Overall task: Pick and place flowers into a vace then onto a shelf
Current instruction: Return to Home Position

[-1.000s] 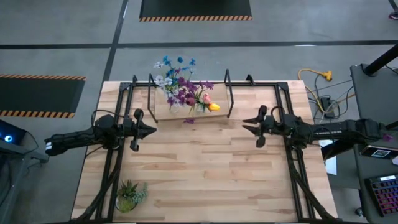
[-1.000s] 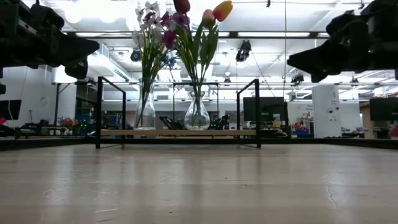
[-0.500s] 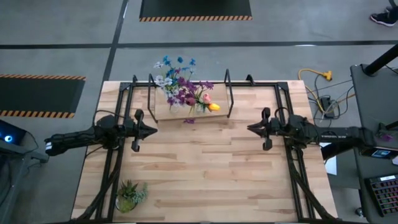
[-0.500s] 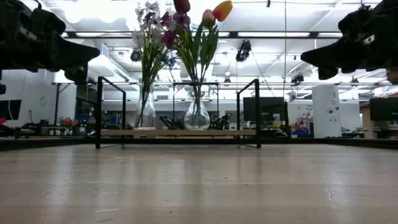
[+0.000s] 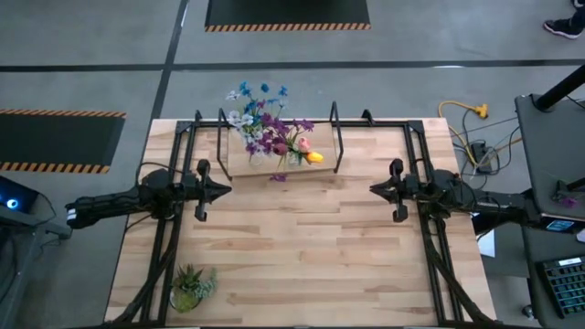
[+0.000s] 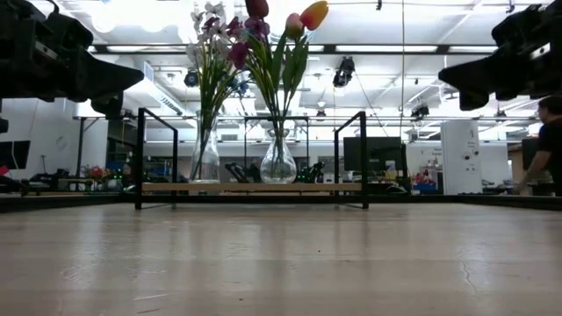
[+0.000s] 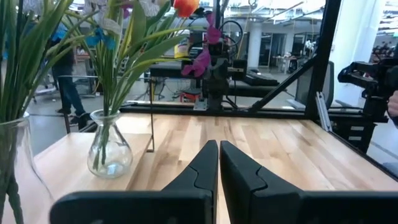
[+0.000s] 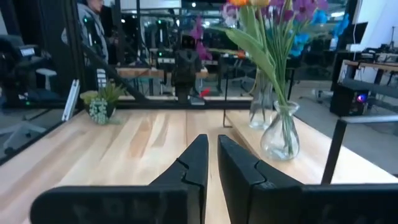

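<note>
Two clear glass vases stand side by side on the shelf, a light wooden plank between thin black uprights at the far edge of the surface, left of its centre. The slender vase and the round-bellied vase hold the flowers: long green stems and blade-like leaves topped by blue, white, purple and pink blooms and one orange-yellow tulip. A purple bloom hangs out over the surface just before the shelf. The left gripper hangs above the left edge and the right gripper above the right edge, each with fingers together and holding nothing. A potted plant sits near the near-left corner.
</note>
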`<state>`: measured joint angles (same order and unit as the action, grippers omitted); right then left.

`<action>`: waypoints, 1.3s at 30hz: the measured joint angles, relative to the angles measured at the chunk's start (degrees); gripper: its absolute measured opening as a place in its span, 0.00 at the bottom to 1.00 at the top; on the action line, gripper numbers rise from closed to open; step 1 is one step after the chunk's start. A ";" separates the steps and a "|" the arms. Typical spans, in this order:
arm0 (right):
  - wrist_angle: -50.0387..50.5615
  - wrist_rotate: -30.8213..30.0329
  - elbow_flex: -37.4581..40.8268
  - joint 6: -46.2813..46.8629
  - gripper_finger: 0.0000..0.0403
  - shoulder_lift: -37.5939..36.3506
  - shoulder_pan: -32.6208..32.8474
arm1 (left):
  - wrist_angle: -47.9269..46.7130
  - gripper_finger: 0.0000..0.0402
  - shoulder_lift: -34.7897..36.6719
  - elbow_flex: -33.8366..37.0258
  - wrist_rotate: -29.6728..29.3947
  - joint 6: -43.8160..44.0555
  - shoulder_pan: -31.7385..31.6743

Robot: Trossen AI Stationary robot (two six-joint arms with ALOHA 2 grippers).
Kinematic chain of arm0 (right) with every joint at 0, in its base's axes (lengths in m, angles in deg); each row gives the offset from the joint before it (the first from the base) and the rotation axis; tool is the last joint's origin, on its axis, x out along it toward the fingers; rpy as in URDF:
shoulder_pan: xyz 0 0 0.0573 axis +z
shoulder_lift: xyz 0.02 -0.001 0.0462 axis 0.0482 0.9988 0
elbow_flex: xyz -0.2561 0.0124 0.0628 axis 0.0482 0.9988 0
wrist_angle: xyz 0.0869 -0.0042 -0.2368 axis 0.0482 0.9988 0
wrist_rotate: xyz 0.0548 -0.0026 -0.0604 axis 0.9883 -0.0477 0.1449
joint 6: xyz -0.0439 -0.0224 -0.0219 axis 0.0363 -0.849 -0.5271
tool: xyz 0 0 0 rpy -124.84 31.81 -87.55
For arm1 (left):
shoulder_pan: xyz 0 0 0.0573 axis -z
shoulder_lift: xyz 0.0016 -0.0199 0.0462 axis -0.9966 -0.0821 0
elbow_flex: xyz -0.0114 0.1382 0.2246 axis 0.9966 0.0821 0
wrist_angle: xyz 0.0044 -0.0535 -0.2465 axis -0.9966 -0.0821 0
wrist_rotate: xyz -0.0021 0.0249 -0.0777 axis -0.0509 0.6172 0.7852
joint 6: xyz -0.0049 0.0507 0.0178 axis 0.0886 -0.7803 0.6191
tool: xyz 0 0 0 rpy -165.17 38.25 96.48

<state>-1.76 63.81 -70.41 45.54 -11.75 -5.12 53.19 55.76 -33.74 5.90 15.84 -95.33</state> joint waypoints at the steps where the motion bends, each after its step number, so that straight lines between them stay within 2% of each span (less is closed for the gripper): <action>1: 0.63 0.00 0.04 0.00 0.07 -0.33 0.00 | 0.03 0.00 0.00 0.00 0.03 -0.01 0.00; 39: 0.48 -0.09 0.04 -0.91 0.07 -0.69 0.00 | -0.62 0.00 -0.11 -0.02 0.01 -0.04 -0.07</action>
<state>-1.28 63.72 -70.37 44.63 -12.44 -5.12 52.58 55.65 -33.76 5.91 15.80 -95.40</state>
